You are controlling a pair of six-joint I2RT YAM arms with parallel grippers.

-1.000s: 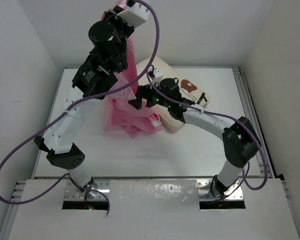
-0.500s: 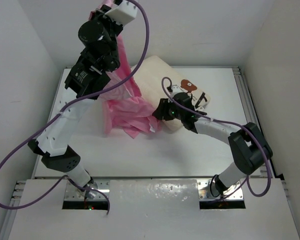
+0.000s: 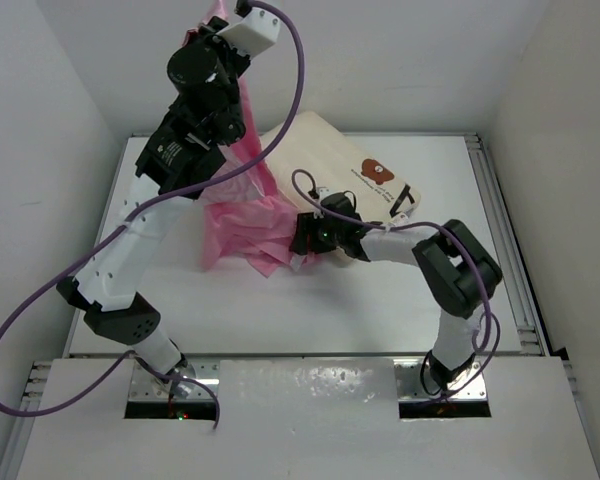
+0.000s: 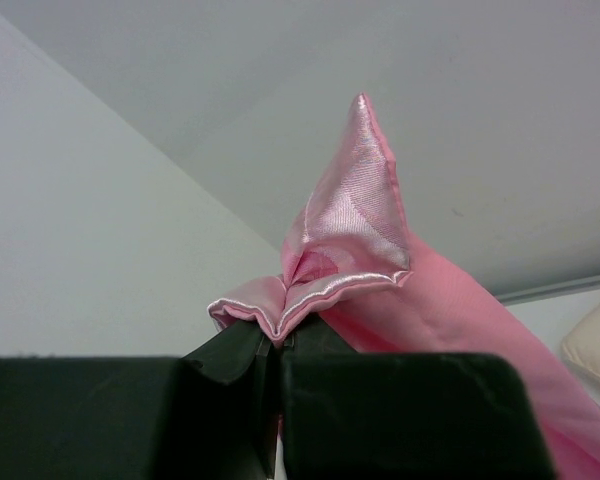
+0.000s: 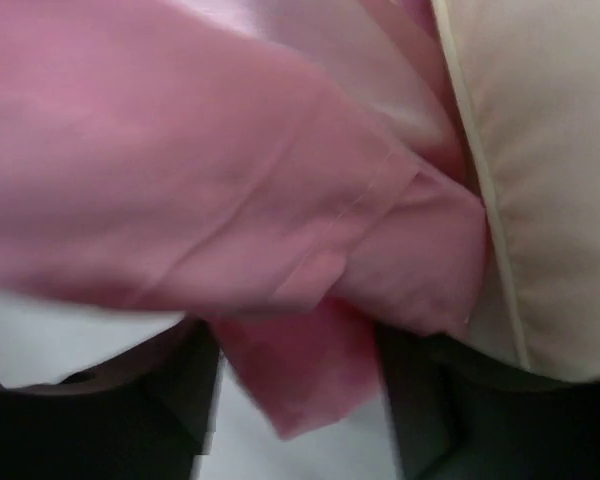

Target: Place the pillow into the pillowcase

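Observation:
The pink pillowcase (image 3: pixel 242 215) hangs from its top corner down to the table, its lower part bunched up. My left gripper (image 3: pixel 212 22) is raised high at the back and shut on that corner (image 4: pixel 320 290). The cream pillow (image 3: pixel 320 160) with the bear print lies tilted behind and right of the pillowcase, its left part covered by pink fabric. My right gripper (image 3: pixel 302 238) is low at the pillowcase's bottom edge, beside the pillow's near corner. Its fingers (image 5: pixel 185 400) stand apart with a fold of pillowcase (image 5: pixel 310 370) between them. The pillow (image 5: pixel 550 150) lies past the right finger.
The white table (image 3: pixel 280 310) is boxed in by white walls at the left, back and right. A metal rail (image 3: pixel 505 240) runs along its right edge. The left arm's purple cable (image 3: pixel 40 300) loops out over the table's left side.
My right gripper has moved toward the front and down from over the pillow to the pillowcase's bottom edge, and its jaws have narrowed around the fabric. The left gripper keeps the pillowcase raised and has shifted slightly.

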